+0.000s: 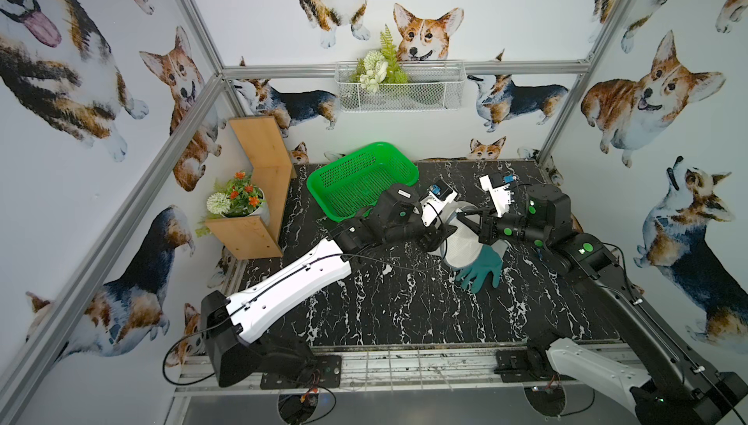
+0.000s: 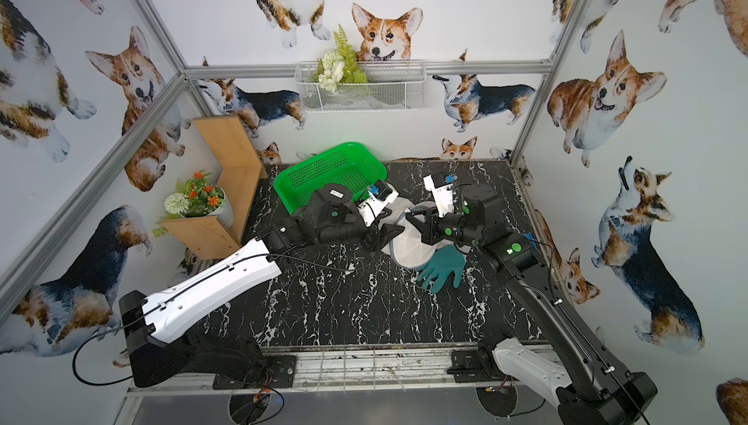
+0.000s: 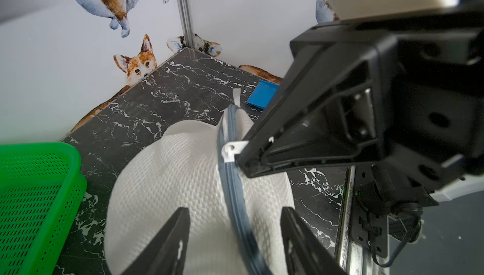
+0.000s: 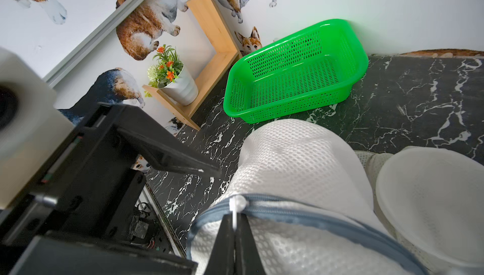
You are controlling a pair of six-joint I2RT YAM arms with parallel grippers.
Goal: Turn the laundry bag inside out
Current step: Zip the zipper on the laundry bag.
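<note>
Laundry bag (image 1: 465, 243) is held up off the table (image 1: 404, 313), in front and to the right of the green basket (image 1: 356, 188). Right hand (image 4: 235, 217) is clamping the white zipper pull (image 4: 237, 204). Left hand (image 3: 234, 209) is hovering released, fingers straddling the mesh at the bag's basket-side end.

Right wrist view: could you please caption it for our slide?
Right claw shut on the zipper pull of the bag, basket beyond.

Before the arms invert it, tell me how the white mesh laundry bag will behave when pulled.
Likely floppy: the mesh laundry bag bulges in soft rounded folds. Probably light: the right gripper, shut on just the zipper pull, seems to hold its edge up. The grey zipper band stands in a curve, so perhaps the stiffest part.
</note>
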